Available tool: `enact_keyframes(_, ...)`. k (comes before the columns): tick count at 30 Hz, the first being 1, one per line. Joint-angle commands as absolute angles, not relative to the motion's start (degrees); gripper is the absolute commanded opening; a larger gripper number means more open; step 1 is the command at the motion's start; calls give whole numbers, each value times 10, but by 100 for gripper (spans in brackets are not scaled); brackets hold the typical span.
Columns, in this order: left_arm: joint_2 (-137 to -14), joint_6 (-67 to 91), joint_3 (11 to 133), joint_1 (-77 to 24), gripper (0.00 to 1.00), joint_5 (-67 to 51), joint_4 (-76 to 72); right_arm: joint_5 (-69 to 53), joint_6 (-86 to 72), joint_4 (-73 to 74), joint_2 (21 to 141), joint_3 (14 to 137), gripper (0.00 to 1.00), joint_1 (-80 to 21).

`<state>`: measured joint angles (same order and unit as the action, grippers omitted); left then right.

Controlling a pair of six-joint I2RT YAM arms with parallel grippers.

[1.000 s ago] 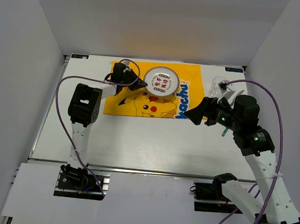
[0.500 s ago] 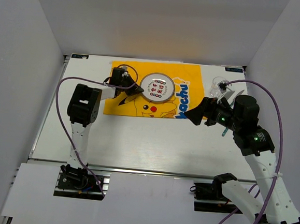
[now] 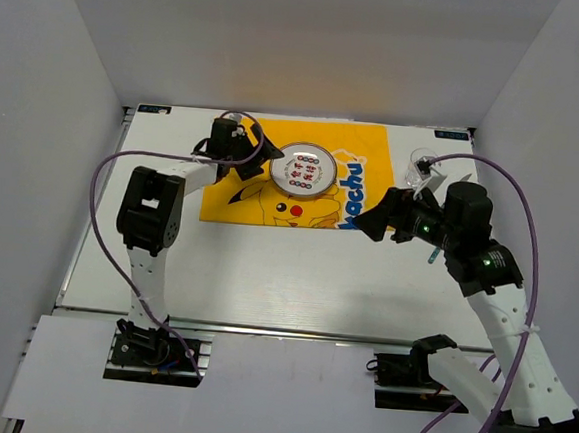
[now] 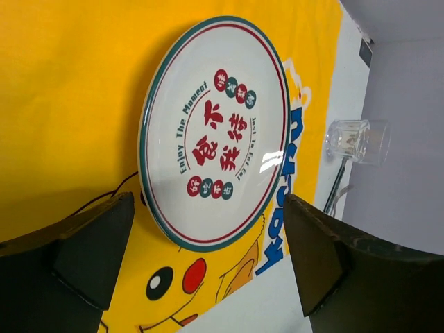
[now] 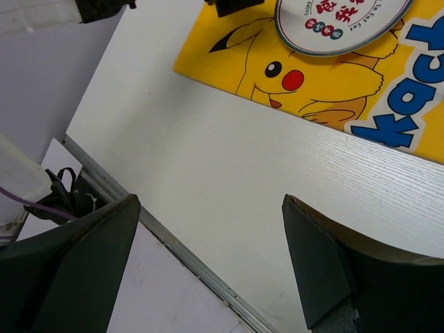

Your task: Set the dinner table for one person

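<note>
White plate point(image 4: 215, 132) rests on the yellow cloth point(image 4: 69, 83), seemingly placed. The left gripper point(image 4: 208, 260) and right gripper point(image 5: 208, 263) both gape empty. The glass point(image 4: 357, 141), right of the plate, likely needs grasping next.

The white dinner table point(image 3: 265, 275) shows faint grain lines, and a metal rail point(image 3: 281, 328) runs along its near edge. A yellow Pikachu cloth point(image 3: 370, 148) lies flat at the middle of the far side, reaching almost to the far edge. To the right of it, apart from the cloth, stands a clear glass point(image 3: 420, 172), and a slim teal item point(image 3: 434, 256) (too small to identify) lies nearer.
</note>
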<state>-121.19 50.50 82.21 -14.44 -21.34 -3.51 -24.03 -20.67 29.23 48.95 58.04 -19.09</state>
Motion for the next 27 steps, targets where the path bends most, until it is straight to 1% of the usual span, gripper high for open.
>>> enact_keyframes(1,-1149,467,832,-144,98,-171,39,-236,-214,246,506,571,89,-190)
enact_keyframes(2,-1130,457,837,-144,98,-140,60,-227,-211,245,512,570,89,-189)
enact_keyframes(5,-1085,418,861,-144,98,-82,168,-138,-211,246,547,580,89,-188)
enact_keyframes(6,-1073,409,875,-144,98,-30,238,-94,-214,246,568,584,89,-187)
enact_keyframes(8,-1046,377,882,-144,98,31,299,-49,-222,248,597,598,89,-185)
enact_keyframes(9,-1017,368,882,-144,98,79,350,-36,-228,245,630,609,89,-180)
enact_keyframes(11,-986,349,862,-144,98,130,393,-19,-232,235,674,621,89,-175)
enact_keyframes(12,-949,349,853,-144,98,160,423,-9,-234,238,725,647,89,-163)
enact_keyframes(13,-929,343,834,-144,98,156,437,-3,-235,244,751,663,89,-163)
enact_keyframes(14,-907,341,820,-144,98,151,448,47,-236,255,774,679,89,-161)
enact_keyframes(15,-870,336,803,-144,98,149,462,61,-243,260,812,711,89,-154)
enact_keyframes(16,-851,321,764,-138,98,155,468,73,-244,264,828,729,89,-143)
enact_keyframes(18,-813,302,723,-133,98,170,478,125,-250,275,868,766,89,-128)
enact_keyframes(19,-779,295,702,-133,98,182,478,143,-252,286,884,809,89,-119)
enact_keyframes(21,-748,276,643,-133,98,171,462,208,-260,321,930,857,89,-105)
enact_keyframes(23,-708,265,597,-133,98,153,434,226,-266,326,969,908,89,-82)
enact_keyframes(27,-669,265,575,-138,98,177,428,272,-258,356,1047,1003,88,-53)
